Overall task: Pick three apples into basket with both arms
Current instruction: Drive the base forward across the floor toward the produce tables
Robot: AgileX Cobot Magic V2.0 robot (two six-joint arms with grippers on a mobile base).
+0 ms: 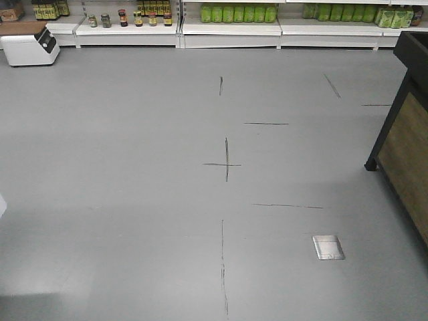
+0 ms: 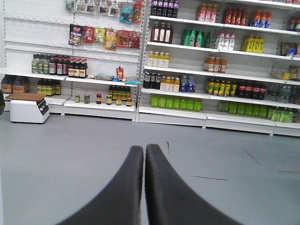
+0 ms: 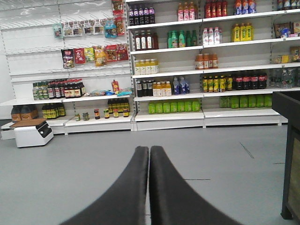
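Left gripper point(image 2: 144, 152): two black fingers pressed together tip to tip, nothing between them; it hangs over bare grey floor point(image 2: 70, 154) and faces the store shelving point(image 2: 47, 28)
Right gripper point(image 3: 149, 153): likewise closed and empty, fingers meeting along their inner edges; a dark stand point(image 3: 286, 105) cuts into the right edge of its view
Apples: in none of the three views; colour, condition and placing cannot be told from here
Basket: also out of sight; whether it sits on the floor, on the stand or elsewhere cannot be told
Scene ahead: the front view shows floor scored with thin dark lines and a drawn cross point(image 1: 226, 163), with a small metal plate point(image 1: 328, 247) set into it; green bottles point(image 1: 237, 13) line the far shelf and a white box-like machine point(image 1: 30, 47) sits at far left; the stand's top is hidden
Step in hand: by judgement, search and approach; as far as these views show, the task looks to be at its very start, with no fruit gathered
How to do it well: bring fruit and basket into the cameras before any reach; part both pairs of fingers wide ahead of the descent; give each arm its own side so the two do not cross; take only the red fruit, centred between the fingers; lower each one into the basket rather than dropping it
Risk: an off-centre squeeze on round fruit would probably send it rolling; the stand stands close on the right arm's side
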